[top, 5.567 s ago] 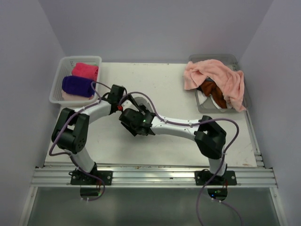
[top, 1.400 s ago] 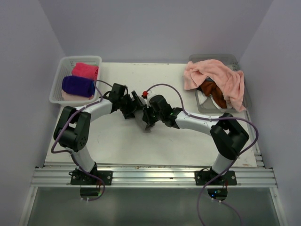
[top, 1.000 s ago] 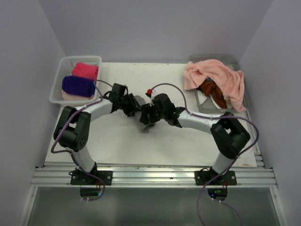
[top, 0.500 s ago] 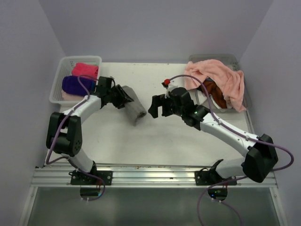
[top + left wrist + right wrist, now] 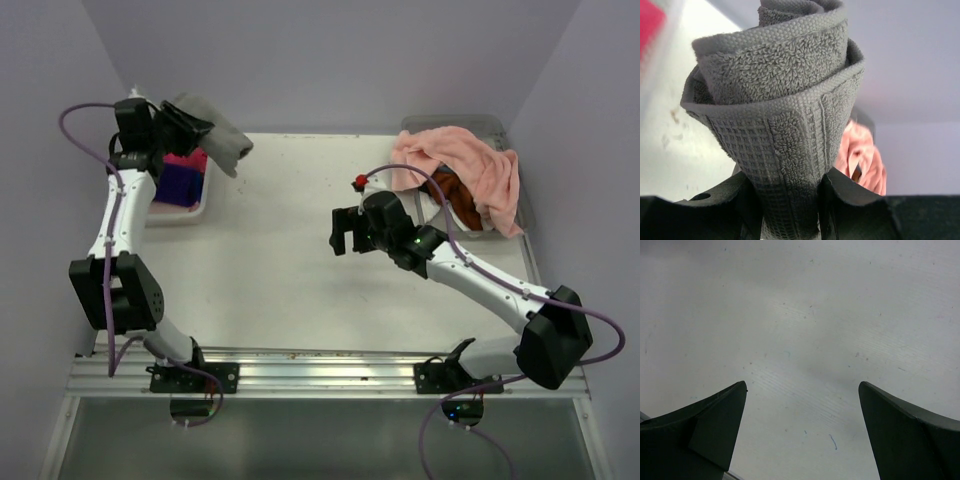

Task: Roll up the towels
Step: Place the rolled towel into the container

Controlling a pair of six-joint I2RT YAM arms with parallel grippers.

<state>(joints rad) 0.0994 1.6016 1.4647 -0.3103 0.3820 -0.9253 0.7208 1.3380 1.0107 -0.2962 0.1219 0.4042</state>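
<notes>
My left gripper (image 5: 185, 128) is shut on a rolled grey towel (image 5: 217, 137) and holds it high above the left white basket (image 5: 190, 213). In the left wrist view the grey roll (image 5: 780, 110) fills the frame between my fingers (image 5: 850, 200). A hot pink roll (image 5: 190, 160) and a purple roll (image 5: 180, 184) lie in that basket, partly hidden by my arm. My right gripper (image 5: 342, 232) is open and empty over the bare table middle, and its wrist view (image 5: 802, 390) shows only tabletop. A salmon pink towel (image 5: 465, 165) drapes over the right basket, with a rust orange towel (image 5: 455, 200) under it.
The right grey basket (image 5: 440, 228) stands at the back right corner. Walls close in the table on three sides. The metal rail (image 5: 320, 375) with the arm bases runs along the near edge.
My left gripper has lifted the grey roll from the table middle up and left to above the left basket. My right gripper drew back to the right, open.
</notes>
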